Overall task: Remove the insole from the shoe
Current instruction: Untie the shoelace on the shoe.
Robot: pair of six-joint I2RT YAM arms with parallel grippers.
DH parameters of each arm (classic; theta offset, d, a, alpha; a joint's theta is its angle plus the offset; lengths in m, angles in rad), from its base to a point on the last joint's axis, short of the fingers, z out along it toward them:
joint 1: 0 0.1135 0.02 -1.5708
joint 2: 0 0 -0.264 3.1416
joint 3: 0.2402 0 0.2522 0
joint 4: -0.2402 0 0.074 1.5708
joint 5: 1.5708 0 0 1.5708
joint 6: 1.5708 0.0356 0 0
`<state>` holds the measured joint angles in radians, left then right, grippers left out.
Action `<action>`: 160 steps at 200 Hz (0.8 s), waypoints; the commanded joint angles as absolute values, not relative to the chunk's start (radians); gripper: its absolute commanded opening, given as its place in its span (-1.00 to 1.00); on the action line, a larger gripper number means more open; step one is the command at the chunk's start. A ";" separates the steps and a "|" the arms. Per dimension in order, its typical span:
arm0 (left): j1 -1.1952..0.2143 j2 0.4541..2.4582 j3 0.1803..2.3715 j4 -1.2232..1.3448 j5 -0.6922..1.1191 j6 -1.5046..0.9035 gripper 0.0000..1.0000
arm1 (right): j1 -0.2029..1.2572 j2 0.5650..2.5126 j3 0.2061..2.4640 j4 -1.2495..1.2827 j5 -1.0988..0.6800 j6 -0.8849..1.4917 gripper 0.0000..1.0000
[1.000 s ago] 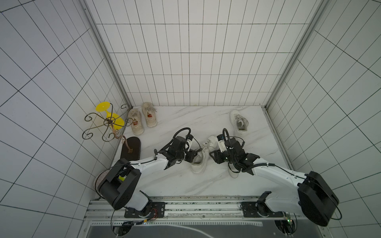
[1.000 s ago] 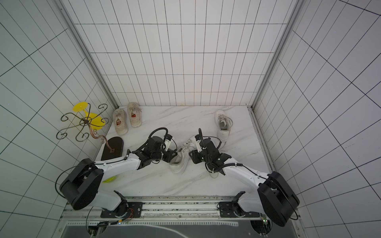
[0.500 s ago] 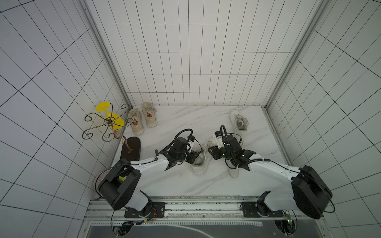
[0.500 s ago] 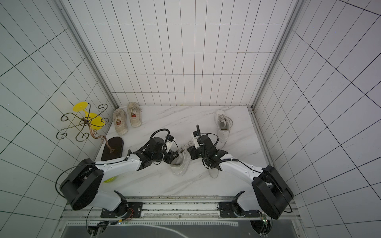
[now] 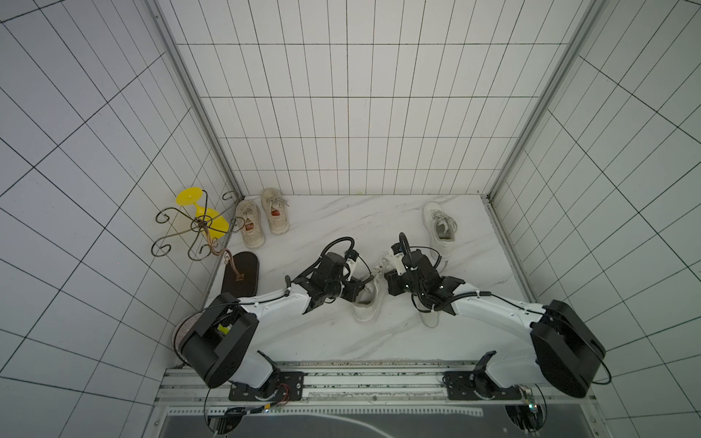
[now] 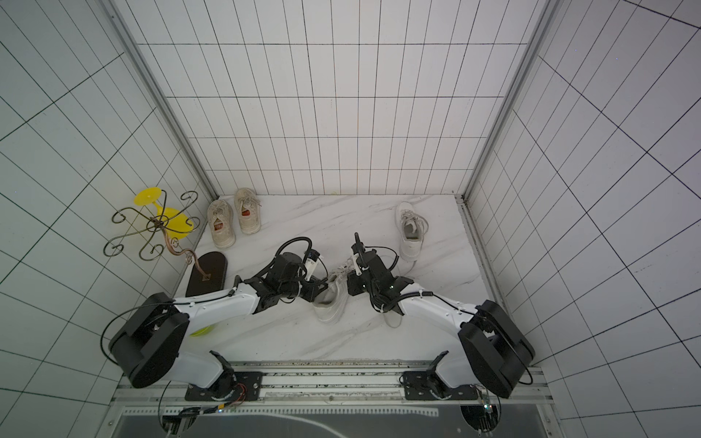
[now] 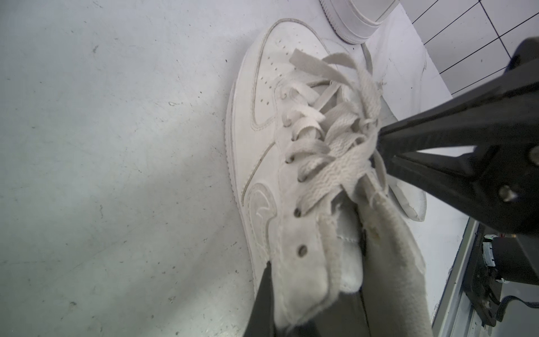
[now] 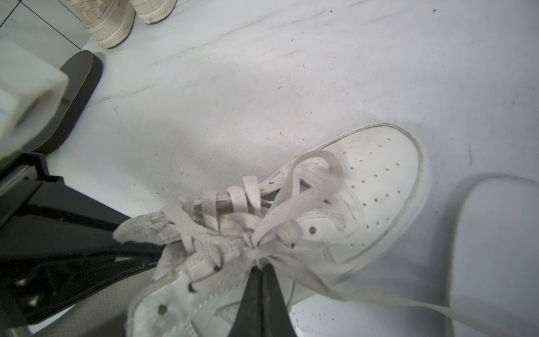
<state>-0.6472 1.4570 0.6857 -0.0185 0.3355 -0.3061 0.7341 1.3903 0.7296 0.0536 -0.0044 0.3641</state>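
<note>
- Sneaker (image 5: 366, 303), white leather low-top, in the middle of white marbled table (image 5: 322, 341); insole inside it, mostly hidden.
- Left end effector (image 7: 315, 253) clamped on its eyelet flap; right end effector (image 8: 261, 268) pinched shut on flat off-white laces (image 8: 233, 204).
- Insole likely light, floppy, maybe glued; grab heel edge.

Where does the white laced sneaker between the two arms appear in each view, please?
In a top view: white laced sneaker mid-table, between the arms.
In a top view: same place.
Left wrist: fills the picture's middle, toe uppermost.
Right wrist: picture's lower middle, toe towards the right.
Shared landmark: its loose laces.
</note>
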 commanded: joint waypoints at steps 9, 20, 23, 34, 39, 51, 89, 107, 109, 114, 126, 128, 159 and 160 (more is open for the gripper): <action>-0.651 1.402 0.698 0.073 0.325 -0.301 -1.00 | 0.739 1.348 0.804 0.005 0.149 0.372 -1.00; -0.645 1.398 0.695 0.073 0.319 -0.307 -1.00 | 0.737 1.326 0.792 0.005 0.174 0.382 -1.00; -0.642 1.398 0.694 0.074 0.319 -0.310 -1.00 | 0.735 1.321 0.789 0.005 0.179 0.384 -1.00; -0.636 1.396 0.691 0.078 0.318 -0.313 -1.00 | 0.732 1.305 0.779 0.004 0.178 0.388 -1.00; -0.635 1.396 0.690 0.078 0.319 -0.315 -1.00 | 0.732 1.303 0.777 0.005 0.177 0.389 -1.00; -0.634 1.393 0.689 0.080 0.318 -0.316 -1.00 | 0.731 1.296 0.771 0.004 0.179 0.393 -1.00; -0.624 1.382 0.681 0.081 0.300 -0.324 -1.00 | 0.727 1.275 0.761 -0.010 0.220 0.406 -1.00; -0.612 1.374 0.674 0.083 0.286 -0.335 -1.00 | 0.703 1.249 0.750 -0.031 0.247 0.420 -1.00; -0.611 1.373 0.674 0.083 0.286 -0.336 -1.00 | 0.697 1.246 0.749 -0.033 0.246 0.421 -1.00; -0.605 1.369 0.671 0.084 0.282 -0.340 -1.00 | 0.678 1.235 0.742 -0.035 0.242 0.427 -1.00; -0.595 1.361 0.663 0.088 0.279 -0.346 -1.00 | 0.625 1.207 0.723 -0.038 0.212 0.438 -1.00; -0.594 1.359 0.663 0.089 0.278 -0.347 -1.00 | 0.616 1.203 0.720 -0.038 0.207 0.439 -1.00; -0.584 1.343 0.653 0.086 0.249 -0.357 -1.00 | 0.508 1.140 0.693 -0.055 0.175 0.444 -1.00; -0.584 1.344 0.653 0.086 0.248 -0.357 -1.00 | 0.505 1.139 0.693 -0.057 0.174 0.445 -1.00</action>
<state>-0.5926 1.3911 0.6453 -0.0189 0.2672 -0.3382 0.5758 1.1824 0.7277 -0.0200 0.1806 0.4198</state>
